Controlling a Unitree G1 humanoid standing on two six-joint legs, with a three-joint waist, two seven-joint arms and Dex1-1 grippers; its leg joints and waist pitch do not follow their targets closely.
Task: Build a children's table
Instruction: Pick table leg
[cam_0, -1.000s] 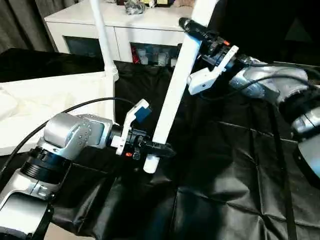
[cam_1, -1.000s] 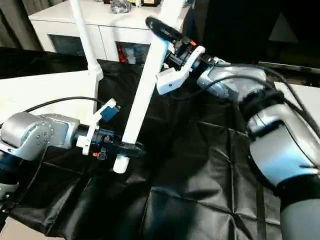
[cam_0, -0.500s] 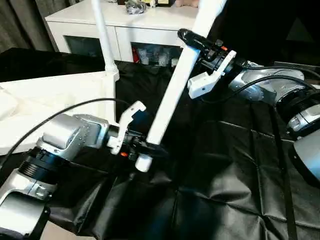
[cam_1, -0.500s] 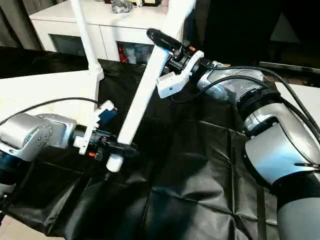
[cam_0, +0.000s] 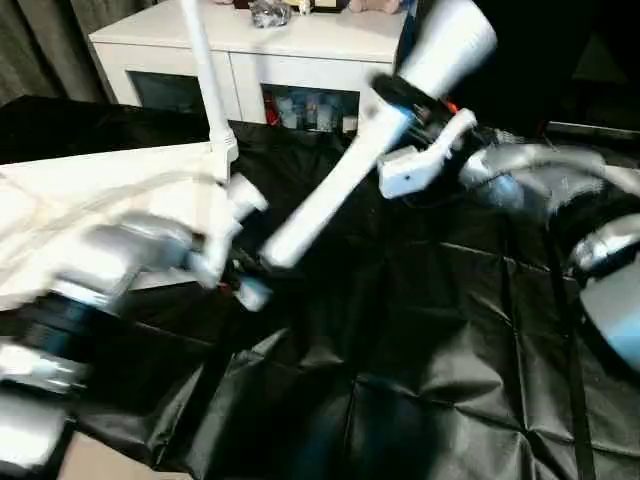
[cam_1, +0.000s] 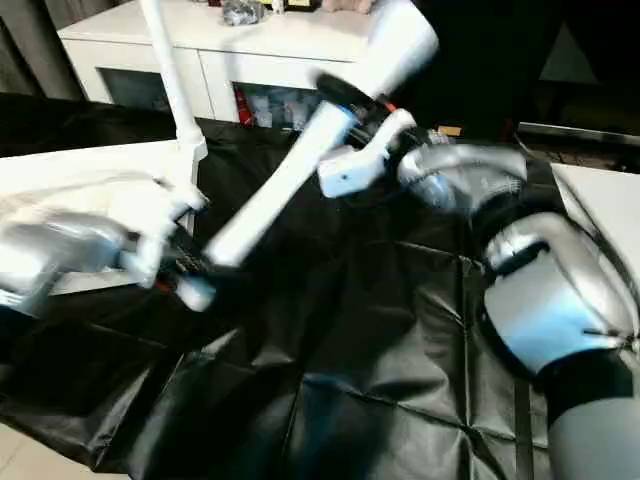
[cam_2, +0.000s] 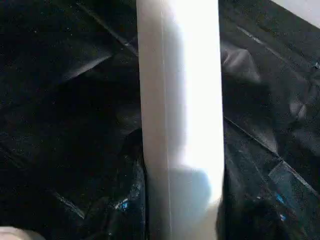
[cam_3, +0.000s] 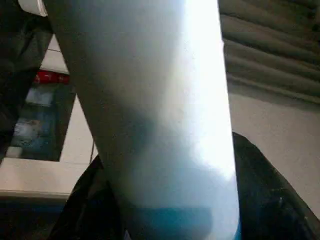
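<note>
White table leg (cam_0: 330, 195) held slanted over black sheet (cam_0: 420, 360), gripped low by left gripper (cam_0: 247, 272), high by right gripper (cam_0: 405, 100), tabletop (cam_0: 110, 190) at sheet's left edge.

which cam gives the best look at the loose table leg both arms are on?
Left eye view: the loose leg shows nearly whole, slanting from the left pincer near its low end up past the right pincer. Right eye view shows the same. Each wrist view gives a close stretch of its white shaft.

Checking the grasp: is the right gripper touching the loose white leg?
Touching. In the right eye view the right gripper clamps the loose leg; the right wrist view has it between the fingers.
</note>
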